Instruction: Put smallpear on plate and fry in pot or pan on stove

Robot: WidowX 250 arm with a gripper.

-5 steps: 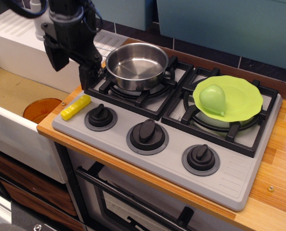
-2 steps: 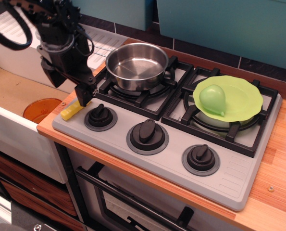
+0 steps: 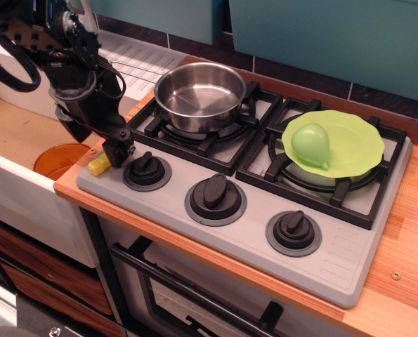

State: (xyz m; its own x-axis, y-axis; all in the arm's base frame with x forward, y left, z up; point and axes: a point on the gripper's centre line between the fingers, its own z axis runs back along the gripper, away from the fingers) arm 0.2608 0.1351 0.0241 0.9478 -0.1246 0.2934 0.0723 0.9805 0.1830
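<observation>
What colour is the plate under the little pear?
Lime green plate, clearest in the observation.image view, the only one; the smallpear is a paler green.

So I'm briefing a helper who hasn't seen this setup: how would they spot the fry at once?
Start at the grey stove and go to its front-left corner, left of the leftmost black knob. The fry lies there under the black end effector, only its end showing. It is the one bright-yellow thing; the pan is steel, and the pear and plate are green.
</observation>
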